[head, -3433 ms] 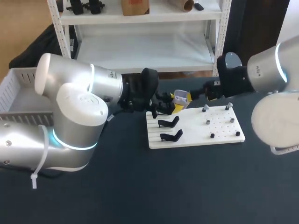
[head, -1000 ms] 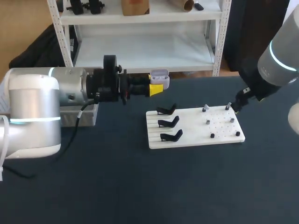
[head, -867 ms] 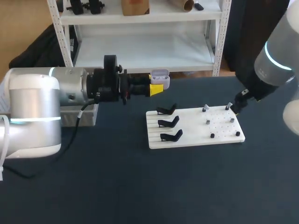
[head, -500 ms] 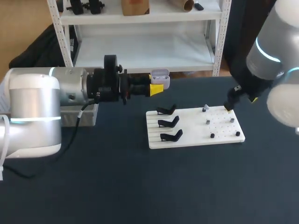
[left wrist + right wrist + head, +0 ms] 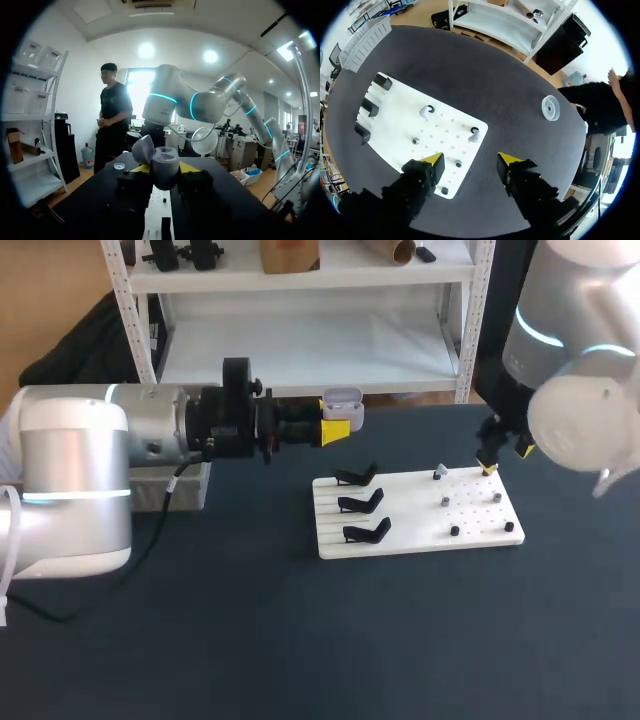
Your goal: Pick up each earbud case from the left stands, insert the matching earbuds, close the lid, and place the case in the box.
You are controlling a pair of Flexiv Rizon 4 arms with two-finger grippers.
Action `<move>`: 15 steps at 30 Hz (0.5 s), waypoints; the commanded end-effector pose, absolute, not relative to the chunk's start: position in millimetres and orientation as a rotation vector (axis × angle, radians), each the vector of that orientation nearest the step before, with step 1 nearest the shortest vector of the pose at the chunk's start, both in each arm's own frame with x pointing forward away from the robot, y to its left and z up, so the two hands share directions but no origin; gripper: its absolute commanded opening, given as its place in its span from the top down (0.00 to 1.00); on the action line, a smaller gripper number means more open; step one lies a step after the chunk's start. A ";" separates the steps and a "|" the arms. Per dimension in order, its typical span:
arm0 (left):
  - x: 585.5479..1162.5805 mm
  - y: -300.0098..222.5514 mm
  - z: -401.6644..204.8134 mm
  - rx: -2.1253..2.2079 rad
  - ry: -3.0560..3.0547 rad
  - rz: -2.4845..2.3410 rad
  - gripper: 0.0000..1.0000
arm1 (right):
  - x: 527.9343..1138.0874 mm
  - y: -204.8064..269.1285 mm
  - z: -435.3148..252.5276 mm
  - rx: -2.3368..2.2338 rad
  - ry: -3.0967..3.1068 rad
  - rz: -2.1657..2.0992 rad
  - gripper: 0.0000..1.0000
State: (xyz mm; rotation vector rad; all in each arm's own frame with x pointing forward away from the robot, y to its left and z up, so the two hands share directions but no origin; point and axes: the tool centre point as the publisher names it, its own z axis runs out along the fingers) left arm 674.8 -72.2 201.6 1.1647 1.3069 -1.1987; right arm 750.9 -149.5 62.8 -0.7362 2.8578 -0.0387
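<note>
We hold the case (image 5: pixel 342 401) lid-open, clamped in our left gripper (image 5: pixel 338 427) off the table near the board (image 5: pixel 400 540), probably ready to receive buds, while our right gripper (image 5: pixel 471 159) hangs spread-fingered above an earbud (image 5: pixel 474 135), likely to pick it.

mid-table obstacle: flat white pegboard (image 5: pixel 415 512), three black stands (image 5: pixel 362 502) raised along its left side, short pegs (image 5: pixel 454 531) and white earbuds (image 5: pixel 425 111) at its right. left arm (image 5: pixel 150 435) spans above the far-left table, left gripper (image 5: pixel 336 422) clamping an open white earbud case (image 5: pixel 343 400). bare dark tabletop (image 5: pixel 330 640) lies between board and near edge.
</note>
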 end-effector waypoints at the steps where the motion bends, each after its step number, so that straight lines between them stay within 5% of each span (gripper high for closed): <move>1: 675.6 -72.6 201.3 1.164 1.306 -1.199 1.00 | 761.2 -151.3 61.1 -0.746 2.983 -0.029 0.36; 3: 675.6 -72.6 201.3 1.164 1.306 -1.199 1.00 | 761.4 -151.9 59.1 -0.748 2.995 -0.035 0.38; 5: 675.6 -72.6 201.3 1.164 1.306 -1.199 1.00 | 760.8 -151.6 58.6 -0.750 3.006 -0.035 0.29; 8: 675.6 -72.6 201.3 1.164 1.306 -1.199 1.00 | 759.4 -150.3 56.4 -0.769 3.024 -0.030 0.37; 15: 675.6 -72.6 201.3 1.164 1.306 -1.199 1.00 | 758.5 -146.5 49.2 -0.783 3.062 0.030 0.35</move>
